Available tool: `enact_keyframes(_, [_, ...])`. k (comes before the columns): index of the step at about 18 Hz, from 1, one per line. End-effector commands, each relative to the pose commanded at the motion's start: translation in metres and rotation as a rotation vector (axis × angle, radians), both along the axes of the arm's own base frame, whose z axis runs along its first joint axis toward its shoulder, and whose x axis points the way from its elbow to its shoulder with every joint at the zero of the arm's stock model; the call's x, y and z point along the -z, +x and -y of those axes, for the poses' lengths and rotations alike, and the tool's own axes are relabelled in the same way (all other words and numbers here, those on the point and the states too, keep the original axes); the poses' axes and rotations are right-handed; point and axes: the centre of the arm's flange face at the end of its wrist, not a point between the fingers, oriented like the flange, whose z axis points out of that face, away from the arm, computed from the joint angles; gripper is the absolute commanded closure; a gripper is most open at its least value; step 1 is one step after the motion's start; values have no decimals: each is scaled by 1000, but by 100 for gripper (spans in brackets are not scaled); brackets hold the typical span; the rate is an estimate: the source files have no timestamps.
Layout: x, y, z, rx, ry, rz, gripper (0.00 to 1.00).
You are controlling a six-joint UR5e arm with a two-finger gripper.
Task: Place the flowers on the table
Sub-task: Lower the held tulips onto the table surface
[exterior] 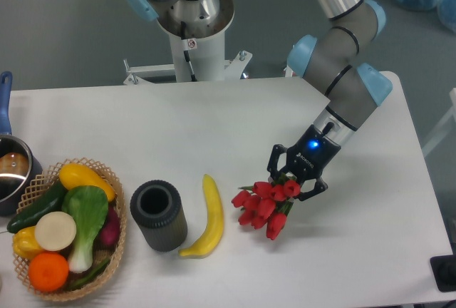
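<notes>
We see the gripper [297,177] pinching the flowers [262,204], whose buds hang at its 7 o'clock, low over the table [214,130]. Released carelessly, the bunch could roll toward the banana [206,216] at 9 o'clock.

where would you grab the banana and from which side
Grip the banana at its middle, coming straight down from above, fingers closing across its narrow width. It lies flat on the table, running lengthwise away from the camera, curved, with bare table on both long sides. The black cup stands to its left and the flowers, held in the pincer, to its right.
</notes>
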Motion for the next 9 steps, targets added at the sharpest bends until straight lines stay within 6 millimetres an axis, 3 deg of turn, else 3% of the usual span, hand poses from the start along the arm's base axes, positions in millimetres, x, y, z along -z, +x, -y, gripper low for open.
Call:
enact_keyframes(3, [2, 0, 0, 0, -1, 3, 44])
enact_keyframes(9, [7, 1, 1, 20, 5, -10, 27])
